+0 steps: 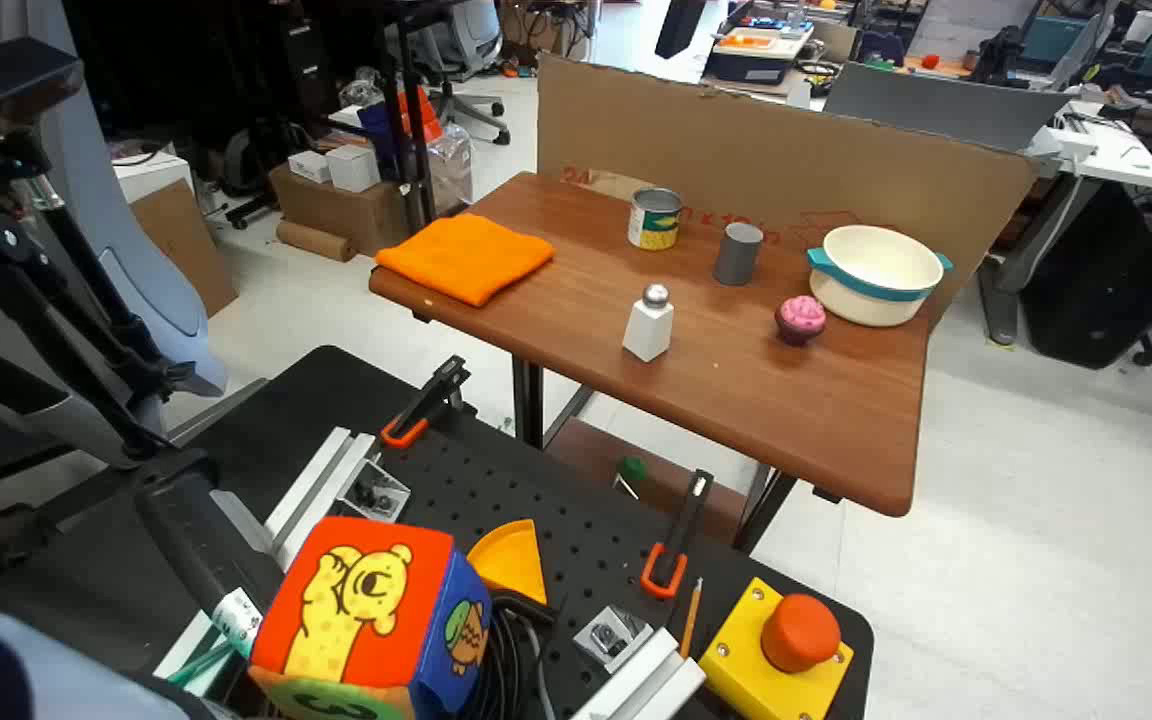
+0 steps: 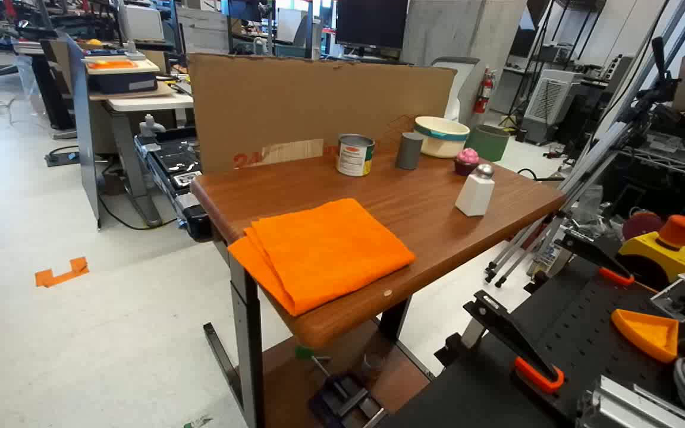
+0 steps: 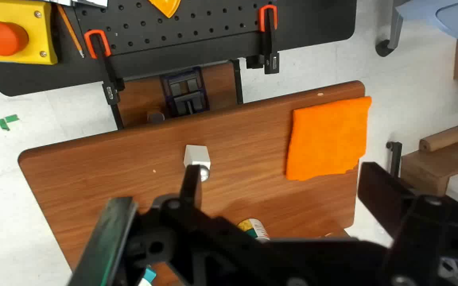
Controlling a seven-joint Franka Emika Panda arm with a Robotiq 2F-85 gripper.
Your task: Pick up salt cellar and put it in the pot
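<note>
In the wrist view, a black two-fingered robot claw (image 3: 282, 184) reaches in from the bottom, its fingers spread wide apart and gripping nothing. One fingertip visually overlaps the edge of a white salt shaker (image 3: 196, 155) with a tapering four-sided body and a rounded silver cap. Both exterior views show the shaker standing free and upright on a brown wood-grain counter (image 1: 786, 410), near one long edge.

Below the gap between the fingers, a metal food can (image 3: 253, 229) with a yellow, green and white label is partly hidden by the claw. A folded, bright orange cloth (image 3: 328, 137) lies flat at one end of the counter.

In both exterior views, a dark grey cylindrical cup (image 1: 738, 257) stands between the can and a wide, round, cream-white pot (image 1: 866, 308) with a teal band and teal handles. The pot is well apart from the shaker. Near the pot sits a cupcake (image 1: 800, 320) with pink frosting and a dark base.

Behind them, a brown cardboard sheet (image 1: 676, 130) stands upright. Facing the counter's opposite side is a black perforated bench (image 1: 516, 480) bearing orange-tipped black clamps (image 1: 681, 525) and a yellow box (image 1: 736, 660) with a red push button (image 1: 801, 632).
</note>
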